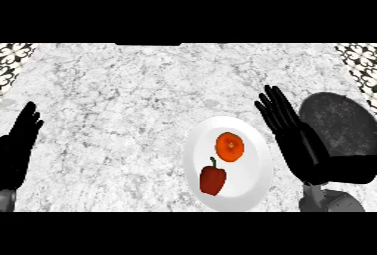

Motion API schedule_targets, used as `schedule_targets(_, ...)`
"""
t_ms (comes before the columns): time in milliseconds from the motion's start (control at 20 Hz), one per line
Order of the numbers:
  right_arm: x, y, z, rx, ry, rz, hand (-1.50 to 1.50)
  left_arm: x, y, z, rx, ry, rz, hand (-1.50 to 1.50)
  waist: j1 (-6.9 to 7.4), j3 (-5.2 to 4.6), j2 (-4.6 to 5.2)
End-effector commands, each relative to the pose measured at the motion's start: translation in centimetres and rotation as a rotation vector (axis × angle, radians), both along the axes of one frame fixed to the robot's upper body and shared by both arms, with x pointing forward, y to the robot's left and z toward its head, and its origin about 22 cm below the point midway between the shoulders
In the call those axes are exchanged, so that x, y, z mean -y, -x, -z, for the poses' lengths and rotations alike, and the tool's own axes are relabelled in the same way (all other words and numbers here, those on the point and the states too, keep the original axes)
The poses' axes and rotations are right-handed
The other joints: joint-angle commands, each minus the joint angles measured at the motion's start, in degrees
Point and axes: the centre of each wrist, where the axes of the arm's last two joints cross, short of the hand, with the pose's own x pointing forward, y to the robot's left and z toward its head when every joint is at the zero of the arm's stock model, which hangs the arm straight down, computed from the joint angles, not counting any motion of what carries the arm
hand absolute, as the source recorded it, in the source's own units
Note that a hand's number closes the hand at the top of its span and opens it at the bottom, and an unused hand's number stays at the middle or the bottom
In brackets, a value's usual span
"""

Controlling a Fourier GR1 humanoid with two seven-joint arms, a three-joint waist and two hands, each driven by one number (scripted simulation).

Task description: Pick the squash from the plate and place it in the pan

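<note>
Orange squash (230,147) on plate (254,191), just left of right hand (294,137); fingers straight, holding nothing. Pan (335,119) right of hand.

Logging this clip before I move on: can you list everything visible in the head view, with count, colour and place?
Counter: one, grey-white marble, fills the view.
Plate: one, white, right of centre.
Squash: one, orange, round, on the plate's upper part.
Pepper: one, red, on the plate's lower part.
Pan: one, dark grey, far right, partly behind the right hand.
Left hand: one, black, open, resting at the left edge.
Right hand: one, black, open, between plate and pan.
</note>
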Motion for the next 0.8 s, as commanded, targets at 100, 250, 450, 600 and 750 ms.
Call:
schedule_targets(100, 1.4, -2.2, 3.0, -0.015, 0.139, -0.094, 1.5, 3.1, -2.0, 0.1, 0.136, 0.051, 0.116, 0.0, 0.71, 1.19, 1.41)
schedule_targets(250, 2.7, -3.3, 5.6, -0.06, 0.26, -0.2, 1.5, 4.4, -4.5, -2.5, 0.264, 0.052, 0.182, 0.0, 0.99, 1.24, 2.04)
schedule_targets(450, 5.6, -0.3, 6.5, 0.173, 0.518, 0.215, -1.5, 4.2, -3.8, -1.2, 0.217, 0.096, 0.17, 0.0, -1.75, 1.16, 1.07)
schedule_targets(600, 8.1, 2.1, 6.2, 0.277, 0.615, 0.339, -1.5, 4.1, -3.8, -0.4, 0.192, 0.092, 0.156, 0.0, -2.33, 1.13, 0.79)
schedule_targets(750, 11.1, 3.5, 2.7, 0.29, 0.716, 0.362, -1.5, 4.9, -3.9, 1.2, 0.206, 0.126, 0.169, 0.0, -1.71, 1.05, 0.89)
